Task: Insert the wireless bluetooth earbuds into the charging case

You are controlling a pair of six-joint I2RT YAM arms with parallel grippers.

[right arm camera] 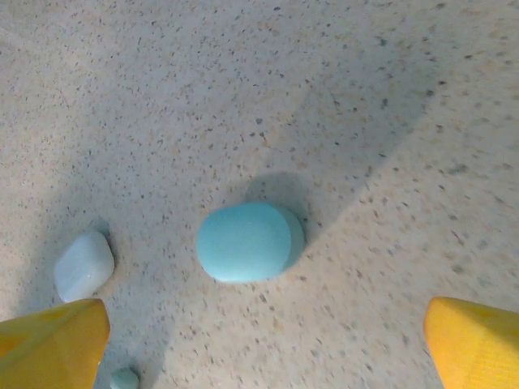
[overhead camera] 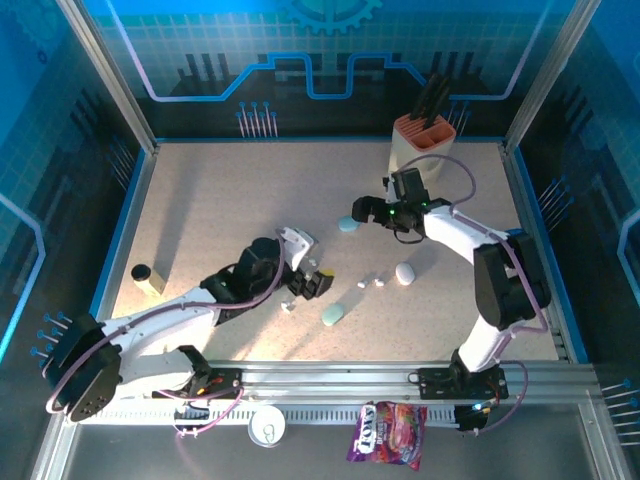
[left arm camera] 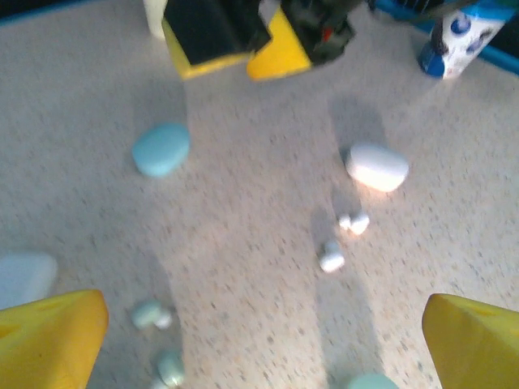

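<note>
Speckled table (overhead camera: pixel 220 200): earbuds (overhead camera: pixel 371 283) mid, knife block (overhead camera: pixel 422 140) back-R, candy bag (overhead camera: pixel 388 433) front.

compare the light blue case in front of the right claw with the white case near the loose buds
Colour: the light blue case is pale turquoise; the white case is glossy white. Place: the light blue case lies just ahead of the open right claw; the white case lies away from it, beside two white earbuds. Both are smooth closed ovals lying flat on the table, untouched.
</note>
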